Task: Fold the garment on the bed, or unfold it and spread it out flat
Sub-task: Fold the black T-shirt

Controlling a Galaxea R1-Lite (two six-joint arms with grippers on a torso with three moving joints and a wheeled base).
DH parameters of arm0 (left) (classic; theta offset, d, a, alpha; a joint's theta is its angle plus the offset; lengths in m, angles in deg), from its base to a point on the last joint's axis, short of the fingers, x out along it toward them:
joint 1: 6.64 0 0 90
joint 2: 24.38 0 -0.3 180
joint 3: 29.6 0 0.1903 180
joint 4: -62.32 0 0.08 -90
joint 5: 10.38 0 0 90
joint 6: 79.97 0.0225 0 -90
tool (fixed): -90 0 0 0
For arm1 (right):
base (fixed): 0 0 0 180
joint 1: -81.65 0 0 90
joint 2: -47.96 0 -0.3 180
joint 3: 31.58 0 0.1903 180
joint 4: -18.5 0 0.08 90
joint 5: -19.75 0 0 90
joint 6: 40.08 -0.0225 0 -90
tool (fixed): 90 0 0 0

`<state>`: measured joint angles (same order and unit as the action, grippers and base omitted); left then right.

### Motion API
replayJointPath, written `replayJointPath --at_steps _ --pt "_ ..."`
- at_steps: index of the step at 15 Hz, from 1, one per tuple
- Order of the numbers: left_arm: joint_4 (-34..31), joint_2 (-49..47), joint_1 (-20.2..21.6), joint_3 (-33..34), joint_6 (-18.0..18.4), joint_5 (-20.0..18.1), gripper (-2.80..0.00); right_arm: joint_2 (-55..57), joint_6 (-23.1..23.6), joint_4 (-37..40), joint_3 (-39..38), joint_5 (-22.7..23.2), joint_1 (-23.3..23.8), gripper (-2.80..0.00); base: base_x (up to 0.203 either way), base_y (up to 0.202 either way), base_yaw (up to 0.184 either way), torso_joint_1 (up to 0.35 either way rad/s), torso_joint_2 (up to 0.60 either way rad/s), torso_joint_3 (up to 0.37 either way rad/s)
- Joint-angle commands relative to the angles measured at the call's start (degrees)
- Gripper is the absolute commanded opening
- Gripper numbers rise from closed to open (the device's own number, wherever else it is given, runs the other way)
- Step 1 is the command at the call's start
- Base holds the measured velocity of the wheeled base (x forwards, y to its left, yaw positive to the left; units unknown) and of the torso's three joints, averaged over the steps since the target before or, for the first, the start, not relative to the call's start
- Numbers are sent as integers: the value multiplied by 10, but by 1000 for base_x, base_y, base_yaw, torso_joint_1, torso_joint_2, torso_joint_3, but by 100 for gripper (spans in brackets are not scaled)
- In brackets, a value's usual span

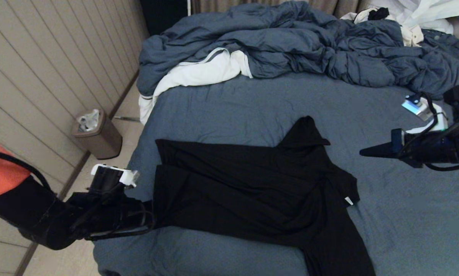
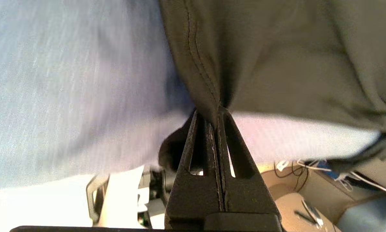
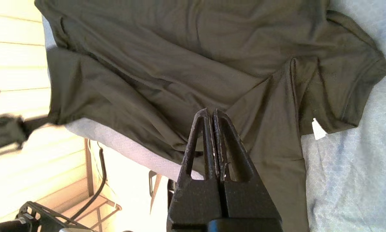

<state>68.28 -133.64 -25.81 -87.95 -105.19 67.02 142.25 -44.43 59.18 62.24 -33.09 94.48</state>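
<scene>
Garment (image 1: 252, 184): black T-shirt, rumpled across the bed's (image 1: 252, 103) near half, at 6 o'clock of the duvet (image 1: 310, 46)
Left pincer (image 2: 217, 111): clenched on garment's stitched edge, at its 9 o'clock side; likely to draw it flat
Right pincer (image 1: 363, 152): clenched, empty; raised at garment's 3 o'clock, idle

Left gripper (image 2: 217, 111) is clamped tight, arm reaching low (near edge); right gripper (image 1: 363, 152) hovers pinched together, holding nothing.

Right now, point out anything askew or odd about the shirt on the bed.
The black T-shirt lies crumpled and skewed on the slate-blue sheet, one part trailing off the near edge. Its white tag is exposed. The left hand pinches its hem; the right hand hovers shut, apart.
</scene>
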Motion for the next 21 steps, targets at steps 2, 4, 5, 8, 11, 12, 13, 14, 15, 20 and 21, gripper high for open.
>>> replayJointPath --at_steps 2,4,5,8,11,12,13,14,15,20,21 --pt "-34 119 -33 65 -4 39 -280 -12 -1 2 -2 12 4 -280 0 0 0 0 0 0" --pt "-69 171 -45 83 -5 55 -280 -23 -1 2 -8 21 4 -280 0 0 0 0 0 0" --pt "-101 195 -54 86 -9 57 -280 -28 -1 2 -10 21 3 -280 0 0 0 0 0 0" --pt "-195 245 -116 87 -38 58 -280 -25 -1 2 -10 21 3 -280 0 0 0 0 0 0" --pt "-224 253 -166 88 -79 58 -280 -24 0 2 -10 21 3 -280 0 0 0 0 0 0" --pt "-229 258 -176 89 -85 58 -280 -23 0 2 -10 21 3 -280 0 0 0 0 0 0" --pt "-236 260 -188 89 -92 57 -280 -21 0 2 -10 21 3 -280 0 0 0 0 0 0" --pt "-244 263 -204 88 -99 58 -280 -21 0 2 -10 21 3 -280 0 0 0 0 0 0" --pt "-249 263 -210 84 -105 58 -280 -19 0 2 -10 21 3 -280 0 0 0 0 0 0" --pt "-247 231 -146 5 -95 62 -280 -12 1 1 -10 21 2 -280 0 0 0 0 0 0" --pt "-247 217 -118 -17 -87 61 -280 -11 1 2 -10 20 1 -280 0 0 0 0 0 0"
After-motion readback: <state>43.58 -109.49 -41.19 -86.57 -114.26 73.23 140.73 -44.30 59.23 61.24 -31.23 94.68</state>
